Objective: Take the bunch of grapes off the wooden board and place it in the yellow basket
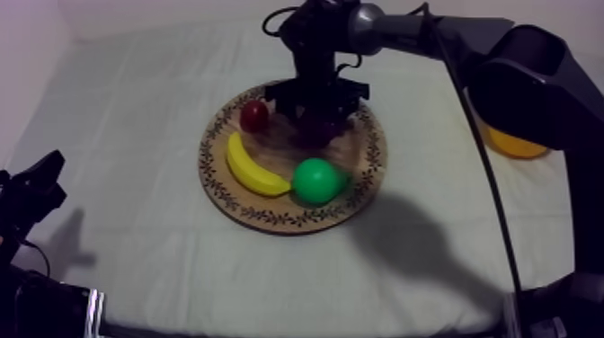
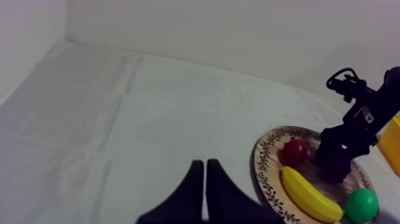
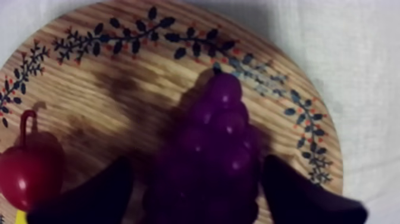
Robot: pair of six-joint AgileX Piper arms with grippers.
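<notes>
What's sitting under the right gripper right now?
The bunch of grapes, lying on the wooden board, between the right gripper's fingers. The board beneath the grapes is bare wood.

I am watching the bunch of grapes [image 3: 217,149], dark purple and glossy, lying flat on the back half of the wooden board [image 1: 270,214] with its narrow tip pointing at the patterned rim. The round board is sitting level near the middle of the table, a little toward the far edge. The yellow basket [image 1: 517,144] is standing by the table's right edge, well apart from the board.
</notes>
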